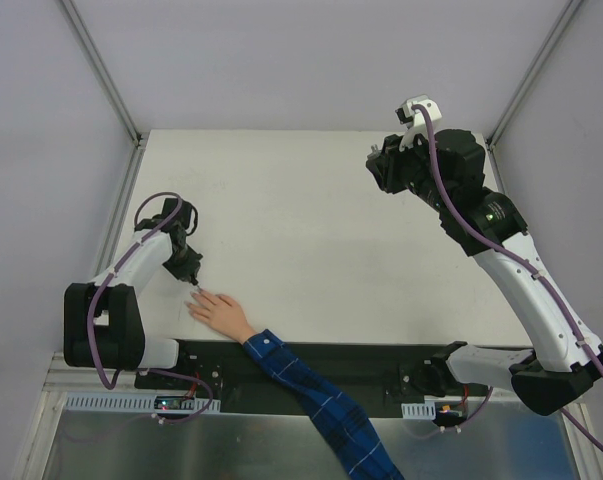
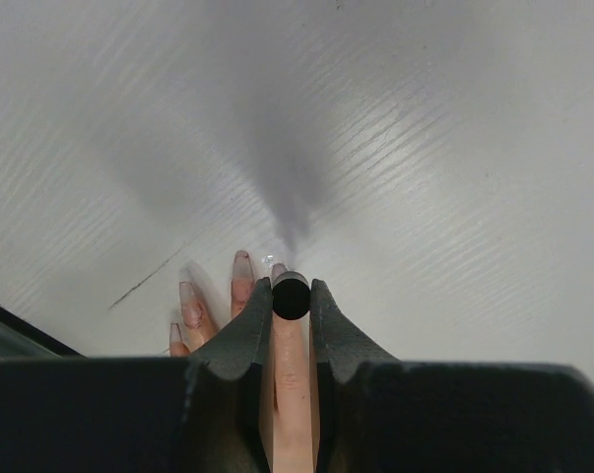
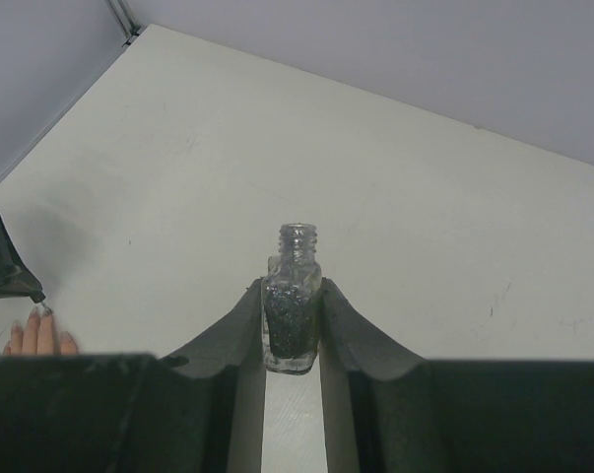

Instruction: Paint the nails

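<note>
White table [image 1: 311, 250], pale grey walls [image 1: 311, 60], metal corner posts [image 1: 101, 68], even light.

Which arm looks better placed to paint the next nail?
Left. The left fingers clamp the black brush cap just above the nails; the right fingers hold the open bottle far across the table.

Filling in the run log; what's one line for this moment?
left hand: shut on black cap, at the nails | right hand: shut on open bottle
</note>
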You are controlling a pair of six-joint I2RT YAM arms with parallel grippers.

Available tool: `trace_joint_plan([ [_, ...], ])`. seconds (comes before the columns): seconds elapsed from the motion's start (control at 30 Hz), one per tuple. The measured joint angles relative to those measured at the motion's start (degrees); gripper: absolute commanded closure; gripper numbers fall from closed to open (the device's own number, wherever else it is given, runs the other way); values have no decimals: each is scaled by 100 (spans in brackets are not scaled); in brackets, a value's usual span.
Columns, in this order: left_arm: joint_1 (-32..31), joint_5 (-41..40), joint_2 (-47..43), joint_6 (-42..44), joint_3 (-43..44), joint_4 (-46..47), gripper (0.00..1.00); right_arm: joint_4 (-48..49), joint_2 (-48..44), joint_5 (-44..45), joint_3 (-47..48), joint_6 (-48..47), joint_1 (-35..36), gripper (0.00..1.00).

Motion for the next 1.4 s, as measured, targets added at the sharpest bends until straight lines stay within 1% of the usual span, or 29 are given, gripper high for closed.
trace_joint_plan([
  [0.17, 0, 17, -55, 0, -166, -28, 100, 0, -2, 0, 0, 0, 0, 100],
  [1.4, 0, 17, -234, -2, -221, -149, 100, 0, 0, -2, 0, 22, 0, 100],
])
